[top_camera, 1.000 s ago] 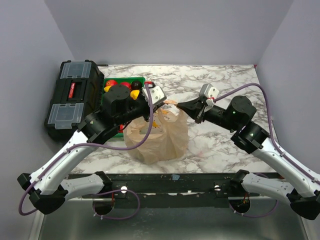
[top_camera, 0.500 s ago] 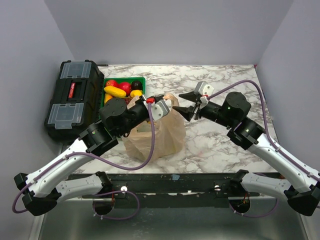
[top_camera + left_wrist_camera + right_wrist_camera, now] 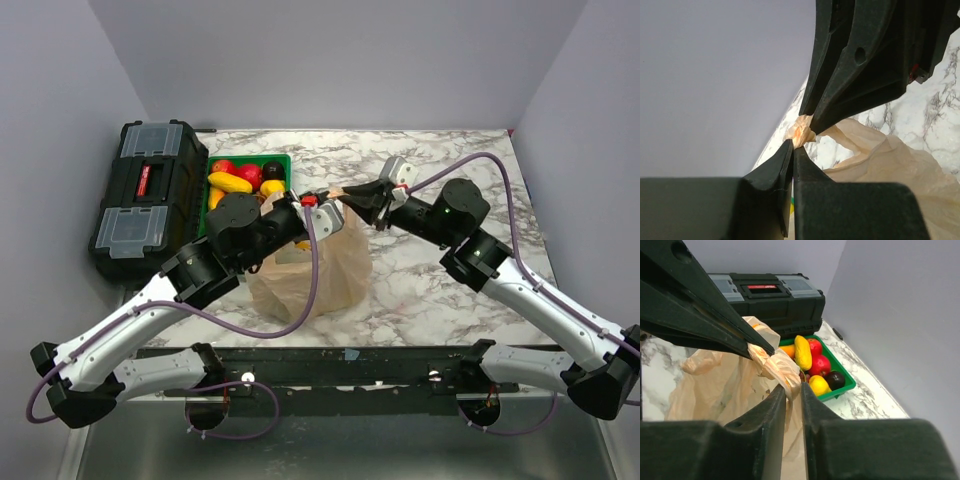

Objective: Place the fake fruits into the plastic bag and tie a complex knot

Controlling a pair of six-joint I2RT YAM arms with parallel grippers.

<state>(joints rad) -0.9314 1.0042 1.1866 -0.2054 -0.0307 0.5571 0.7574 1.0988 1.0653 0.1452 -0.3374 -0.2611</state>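
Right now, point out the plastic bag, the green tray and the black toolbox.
plastic bag [image 3: 312,280]: top external view, on its crinkled body.
green tray [image 3: 840,391]: right wrist view, on its front wall.
black toolbox [image 3: 150,200]: top external view, on its lid.

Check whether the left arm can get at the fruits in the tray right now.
Probably not yet: the left gripper is shut on the bag. Once it lets go, likely yes; the fruits lie uncovered in the tray close beside it.
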